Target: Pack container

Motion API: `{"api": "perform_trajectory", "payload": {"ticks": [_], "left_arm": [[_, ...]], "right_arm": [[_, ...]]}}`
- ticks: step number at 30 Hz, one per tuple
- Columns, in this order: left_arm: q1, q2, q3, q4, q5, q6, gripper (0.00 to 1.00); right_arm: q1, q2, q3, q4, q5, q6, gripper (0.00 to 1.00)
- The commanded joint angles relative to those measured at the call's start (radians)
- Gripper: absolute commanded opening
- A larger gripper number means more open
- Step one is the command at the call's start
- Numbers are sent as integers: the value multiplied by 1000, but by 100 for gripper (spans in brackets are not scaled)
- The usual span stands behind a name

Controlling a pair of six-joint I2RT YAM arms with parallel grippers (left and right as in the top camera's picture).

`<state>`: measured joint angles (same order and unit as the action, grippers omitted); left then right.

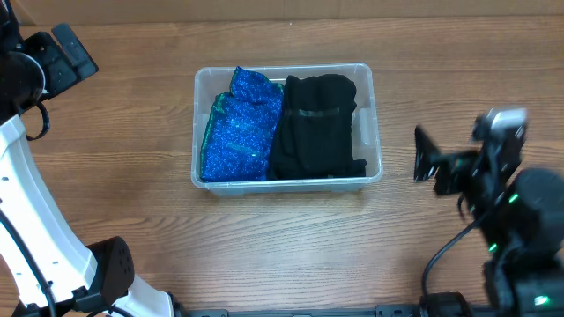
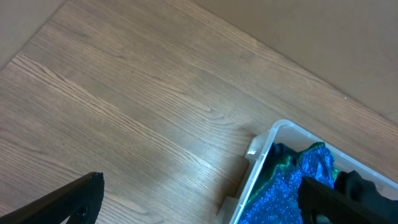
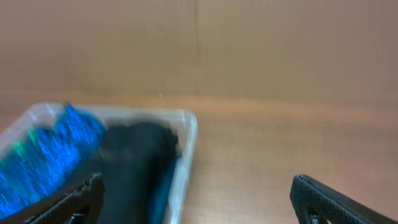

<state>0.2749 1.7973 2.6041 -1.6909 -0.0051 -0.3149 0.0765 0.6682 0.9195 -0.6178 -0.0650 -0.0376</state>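
The clear plastic container (image 1: 375, 132) stands at the table's middle. It holds a folded sparkly blue cloth (image 1: 240, 132) on its left and a folded black cloth (image 1: 315, 128) on its right. My left gripper (image 1: 63, 51) is open and empty, raised at the far left. In the left wrist view the container's corner (image 2: 260, 158) and the blue cloth (image 2: 280, 193) show between the spread fingers (image 2: 199, 202). My right gripper (image 1: 425, 160) is open and empty, right of the container. The blurred right wrist view shows the container (image 3: 186, 149), the blue cloth (image 3: 46, 155) and the black cloth (image 3: 134, 162).
The wooden table (image 1: 123, 211) surrounds the container. A tan wall (image 3: 249, 43) runs behind the table. The left arm's white links (image 1: 35, 211) cross the table's left edge. The right arm's dark body (image 1: 520, 229) sits at the lower right.
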Motion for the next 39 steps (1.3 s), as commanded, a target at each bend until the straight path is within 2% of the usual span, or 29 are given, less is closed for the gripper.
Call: {"api": "perform_trajectory", "payload": {"ticks": [1, 8, 23, 28, 39], "left_arm": [[0, 2, 1, 2, -5, 4, 100], [0, 2, 1, 2, -5, 4, 100], [0, 2, 1, 2, -5, 4, 100], [0, 2, 1, 2, -5, 4, 100], [0, 2, 1, 2, -5, 4, 100]], "right_arm": [[-33, -171, -224, 53, 19, 79, 100], [-65, -409, -523, 68, 3, 200, 100], [-73, -651, -822, 313, -18, 199, 100], [-73, -654, -847, 385, -18, 199, 100], [-73, -654, -847, 385, -18, 199, 100]]}}
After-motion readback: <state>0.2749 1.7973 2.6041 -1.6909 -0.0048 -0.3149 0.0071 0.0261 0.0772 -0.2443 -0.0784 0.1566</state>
